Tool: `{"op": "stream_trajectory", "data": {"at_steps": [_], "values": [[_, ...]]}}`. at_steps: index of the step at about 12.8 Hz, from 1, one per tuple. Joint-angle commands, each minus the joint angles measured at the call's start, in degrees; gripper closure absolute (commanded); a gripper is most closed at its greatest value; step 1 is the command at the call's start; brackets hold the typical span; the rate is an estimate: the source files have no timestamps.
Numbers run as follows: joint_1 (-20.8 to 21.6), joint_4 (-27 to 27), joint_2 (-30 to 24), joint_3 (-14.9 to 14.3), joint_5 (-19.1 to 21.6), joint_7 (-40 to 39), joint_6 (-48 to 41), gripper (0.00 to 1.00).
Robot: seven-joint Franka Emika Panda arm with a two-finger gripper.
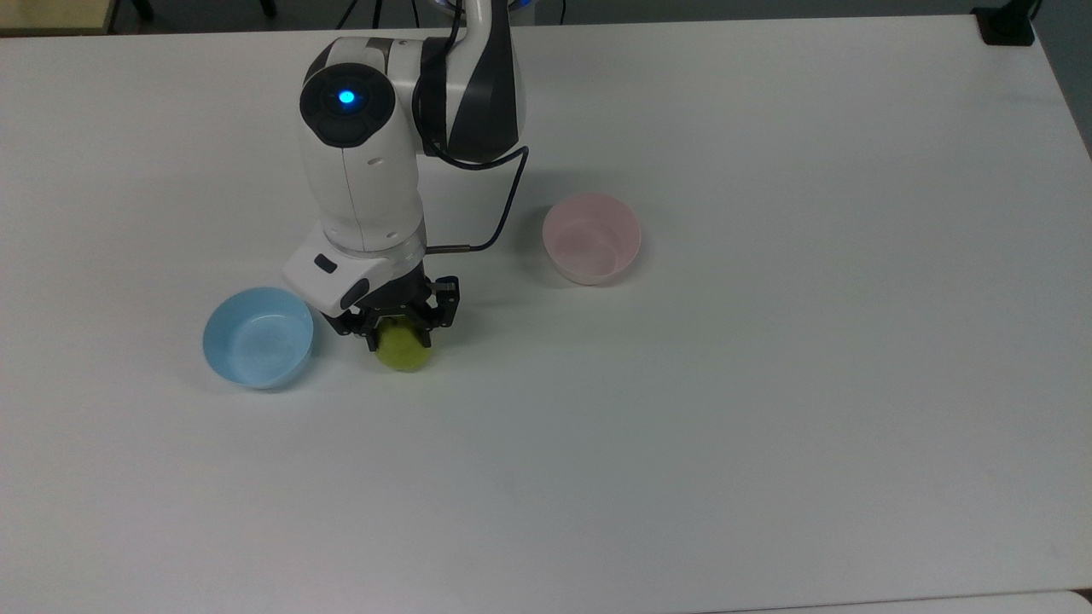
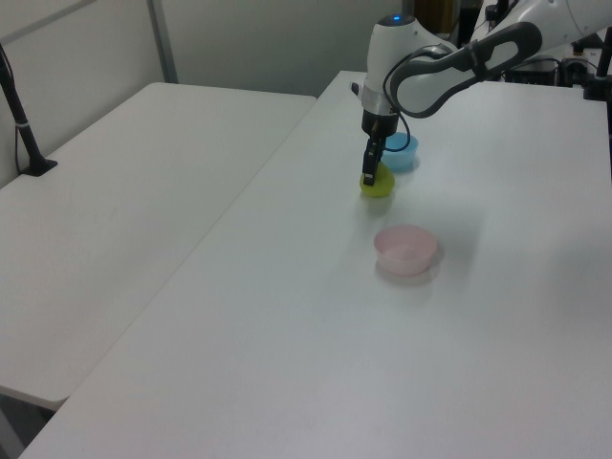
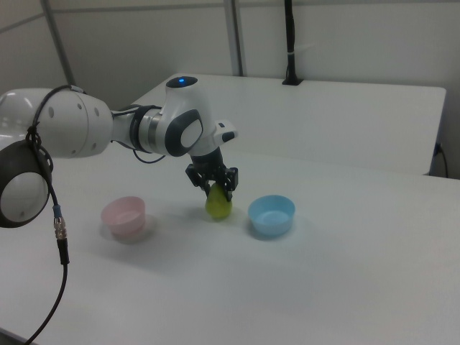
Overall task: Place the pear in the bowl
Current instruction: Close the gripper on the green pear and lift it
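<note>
The yellow-green pear rests on the white table, and my gripper reaches down over its top, with the black fingers pressed against both sides of it. The stem is hidden under the gripper. The pale pink bowl stands empty, off to the top view's right of the pear and a little farther back.
A light blue bowl sits close to the pear on the top view's left. A black cable loops from the wrist on the side toward the pink bowl. A second white table adjoins this one.
</note>
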Motion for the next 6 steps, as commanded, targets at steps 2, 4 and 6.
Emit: {"op": "stream_trajectory", "data": {"at_steps": [2,4,6], "values": [[0.12,-0.89,-6.36,-0.4,-0.5,0.66,-6.49,0.68],[0.2,-1.93,-9.61,-0.31,-0.5,0.84,-10.47,0.68],[1.08,-5.35,-14.71,0.04,-0.5,4.16,-13.29,0.67]]}}
